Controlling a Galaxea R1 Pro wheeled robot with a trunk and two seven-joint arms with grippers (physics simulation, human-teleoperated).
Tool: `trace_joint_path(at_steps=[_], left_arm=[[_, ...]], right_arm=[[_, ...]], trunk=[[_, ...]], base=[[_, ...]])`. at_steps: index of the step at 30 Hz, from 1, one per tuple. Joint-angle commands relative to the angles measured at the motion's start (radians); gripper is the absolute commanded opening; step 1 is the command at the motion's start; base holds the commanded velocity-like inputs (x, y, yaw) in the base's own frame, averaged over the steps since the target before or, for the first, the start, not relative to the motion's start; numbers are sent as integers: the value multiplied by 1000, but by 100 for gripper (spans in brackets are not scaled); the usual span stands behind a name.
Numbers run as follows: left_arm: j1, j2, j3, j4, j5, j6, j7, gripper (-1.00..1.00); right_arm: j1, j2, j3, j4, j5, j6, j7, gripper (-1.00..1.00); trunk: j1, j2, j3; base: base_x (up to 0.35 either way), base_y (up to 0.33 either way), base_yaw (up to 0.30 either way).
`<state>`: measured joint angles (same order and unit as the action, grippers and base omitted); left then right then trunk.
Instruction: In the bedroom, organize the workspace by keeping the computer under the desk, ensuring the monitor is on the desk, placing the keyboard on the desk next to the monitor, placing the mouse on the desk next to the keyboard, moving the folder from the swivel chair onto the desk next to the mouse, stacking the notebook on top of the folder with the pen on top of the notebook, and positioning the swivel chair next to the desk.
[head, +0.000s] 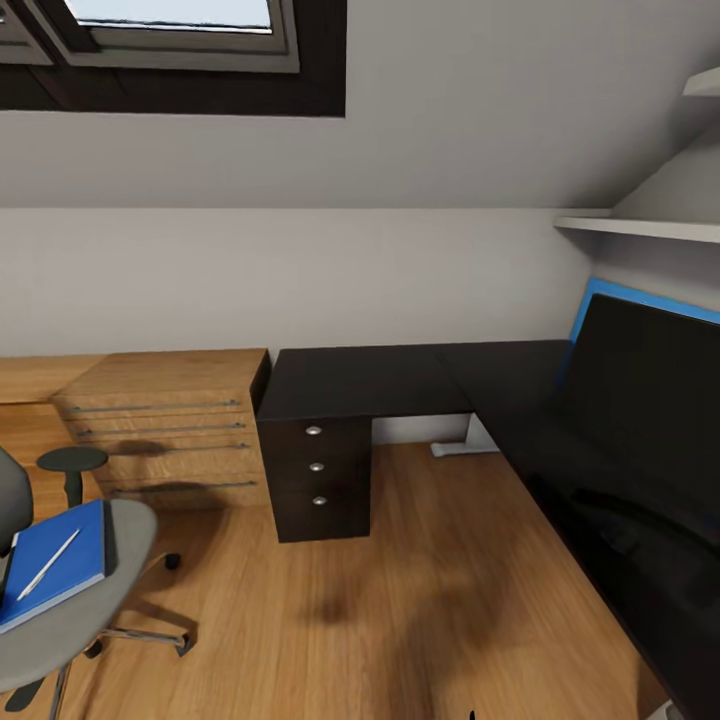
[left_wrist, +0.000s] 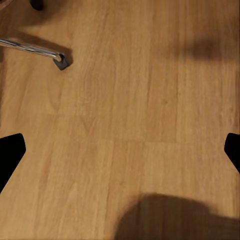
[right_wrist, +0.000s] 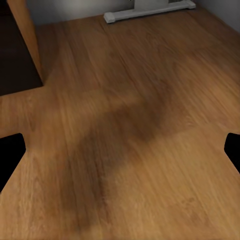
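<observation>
head: glossy black L-shaped counter (head: 365, 382) in the corner, large black flat monitor (head: 640, 385) on its right wing; bright blue flat folder (head: 55, 562) with thin white pen (head: 48, 564) on the grey swivel chair (head: 85, 610) | left wrist: left gripper (left_wrist: 120, 152) fingers apart over wooden floor (left_wrist: 140, 100) | right wrist: right gripper (right_wrist: 120, 152) fingers apart over floor

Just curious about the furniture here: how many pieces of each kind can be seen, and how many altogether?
Black desk with three-knob drawer unit: 1
Light wooden drawer chest: 1
Grey swivel chair, carrying a blue folder and white pen: 1
Wall shelves: 2
Total: 5
</observation>
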<state>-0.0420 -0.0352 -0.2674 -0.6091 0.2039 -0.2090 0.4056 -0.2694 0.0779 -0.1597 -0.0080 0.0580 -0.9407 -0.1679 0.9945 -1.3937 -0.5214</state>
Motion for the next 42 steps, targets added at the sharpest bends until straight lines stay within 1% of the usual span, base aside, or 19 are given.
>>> trace_joint_path(at_steps=[1,6,7,10,11,12,14,16,19,21,22,24,25,27,29,33,38,40,42], left_arm=[[-1,1,-12,-6,11,-6,8,100],[-1,3,-18,-102,15,5,9,100],[-1,3,-18,-142,15,14,9,100],[-1,3,-17,-215,15,51,10,100],[-1,3,-17,-242,15,72,11,100],[-1,3,-15,-334,15,168,11,100],[-1,3,-15,-405,15,248,12,100],[-1,3,-14,-561,15,410,14,100],[-1,1,-13,-780,15,591,15,100],[-1,-3,-12,-839,15,634,15,100],[-1,-11,-9,-888,15,671,15,100],[-1,-21,-6,-922,15,699,15,100],[-1,-29,-3,-941,15,719,15,100],[-1,-34,-1,-949,15,731,15,100],[-1,-39,2,-943,12,744,16,100],[-1,-33,7,-938,10,752,24,100],[-1,-24,25,-937,11,753,34,100],[-1,-22,29,-937,11,753,35,100],[-1,-22,32,-936,11,754,36,100]], right_arm=[[-1,0,-5,0,6,-2,-4,100],[-1,34,-3,-34,6,-2,-5,100],[-1,44,-4,-70,6,4,-7,100],[-2,54,-5,-144,5,21,-9,100],[-2,56,-5,-173,4,29,-9,100],[-2,63,-6,-268,2,70,-11,100],[-2,67,-5,-338,1,122,-12,100],[-2,77,-7,-521,0,293,-15,100],[-2,92,-6,-853,-6,680,-22,100],[-2,95,-3,-956,-7,832,-24,100],[-2,97,7,-1063,-7,1006,-28,100],[-2,97,18,-1166,-7,1170,-32,100],[-2,97,24,-1283,-8,1328,-36,100],[-2,97,29,-1373,-8,1450,-39,100],[3,97,34,-1471,-10,1612,-41,100],[34,97,36,-1515,-11,1705,-33,100],[55,97,37,-1510,-12,1679,-32,100],[59,97,37,-1511,-14,1662,-33,100],[61,97,37,-1511,-36,1654,-34,100]], trunk=[[-4,7,2],[-23,42,18],[-27,49,21],[-39,70,30],[-42,77,34],[-46,84,37],[-54,98,43],[-62,112,49],[-73,133,59],[-81,147,65],[-85,154,68],[-92,168,74],[-96,175,77],[-104,189,84],[-111,203,90],[-127,231,103],[-146,266,118],[-146,266,118],[-146,266,118]], base=[[3,4,-1],[1,1,0],[0,0,0],[0,0,0],[0,0,0],[0,0,0],[0,0,0],[0,0,0],[0,0,0],[0,0,0],[0,0,0],[0,0,0],[0,0,0],[0,0,0],[0,0,0],[0,0,0],[0,0,0],[0,0,0],[0,0,-28]])
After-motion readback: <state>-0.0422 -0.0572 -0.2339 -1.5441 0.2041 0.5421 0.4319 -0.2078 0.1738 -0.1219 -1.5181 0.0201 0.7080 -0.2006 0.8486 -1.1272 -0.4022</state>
